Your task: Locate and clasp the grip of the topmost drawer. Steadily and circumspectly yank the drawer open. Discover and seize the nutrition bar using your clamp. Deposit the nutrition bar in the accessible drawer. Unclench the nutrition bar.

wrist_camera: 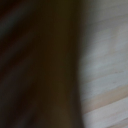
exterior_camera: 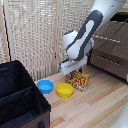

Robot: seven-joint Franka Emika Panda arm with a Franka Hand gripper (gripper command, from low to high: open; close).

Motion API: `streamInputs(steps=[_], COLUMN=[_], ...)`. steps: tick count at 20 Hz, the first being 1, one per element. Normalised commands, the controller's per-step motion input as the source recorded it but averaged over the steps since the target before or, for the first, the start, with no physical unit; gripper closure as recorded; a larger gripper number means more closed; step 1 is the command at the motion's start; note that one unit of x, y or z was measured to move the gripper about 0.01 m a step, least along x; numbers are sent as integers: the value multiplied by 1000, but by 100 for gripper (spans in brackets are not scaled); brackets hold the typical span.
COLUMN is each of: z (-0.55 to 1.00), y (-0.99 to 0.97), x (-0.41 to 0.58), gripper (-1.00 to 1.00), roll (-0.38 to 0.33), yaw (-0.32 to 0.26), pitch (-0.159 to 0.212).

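Note:
The nutrition bar (exterior_camera: pixel 80 80), a yellow-orange packet with red print, stands on the wooden floor beside the yellow bowl. My clamp (exterior_camera: pixel 74 73) hangs from the white arm right at the packet's upper edge. Its fingertips are lost against the packet, so I cannot tell whether they are open or shut on it. The topmost drawer (exterior_camera: pixel 114 31) is at the exterior view's right, a grey-brown front with a silver bar handle (exterior_camera: pixel 111 38). I cannot tell whether it is pulled out. The wrist view is a blur: a dark shape against pale wood.
A yellow bowl (exterior_camera: pixel 64 90) and a blue bowl (exterior_camera: pixel 45 86) sit on the floor near the packet. A large black open box (exterior_camera: pixel 20 97) fills the exterior view's lower left. A lower drawer (exterior_camera: pixel 109 59) sits under the top one. A slatted screen (exterior_camera: pixel 35 35) stands behind.

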Motion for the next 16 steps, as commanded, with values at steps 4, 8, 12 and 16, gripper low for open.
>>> streamInputs(steps=[4, 8, 12, 16], z=[-200, -14, 0, 94], y=[0, 0, 107, 96], x=[113, 17, 54, 44], gripper=[100, 100, 100, 100], roll=[38, 0, 2, -8], yaw=[59, 24, -5, -28], pitch=[166, 33, 18, 10])
